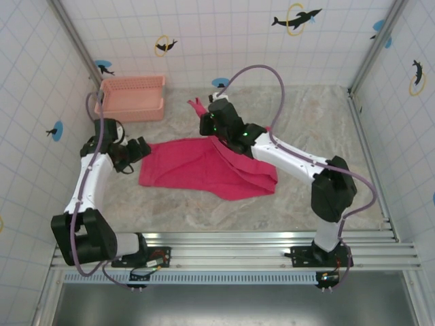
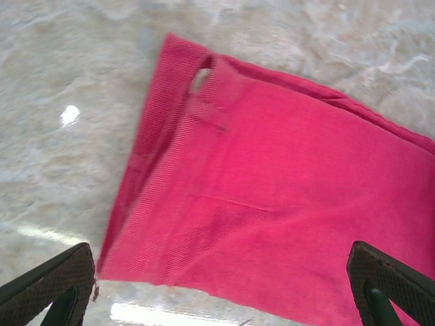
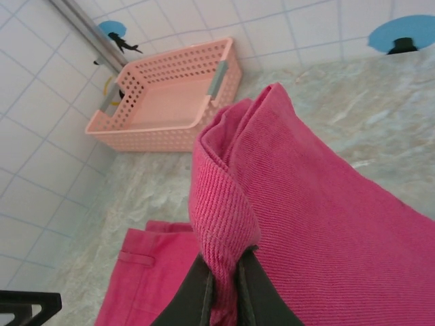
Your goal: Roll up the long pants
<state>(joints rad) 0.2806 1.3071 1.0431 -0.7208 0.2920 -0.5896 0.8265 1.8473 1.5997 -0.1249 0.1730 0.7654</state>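
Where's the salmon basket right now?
In the top view the basket sits in the table's far left corner by the tiled wall, beyond the open left gripper and clear of the long pants spread mid-table.

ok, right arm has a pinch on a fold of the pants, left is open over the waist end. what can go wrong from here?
1. The right gripper pinches only a thin fold of the long pants, so the cloth may slip out under pull.
2. The left gripper hovers open over the waistband end and pins nothing. The garment could drag across the table instead of rolling.
3. The lifted cloth is bunched, so a roll may start skewed.
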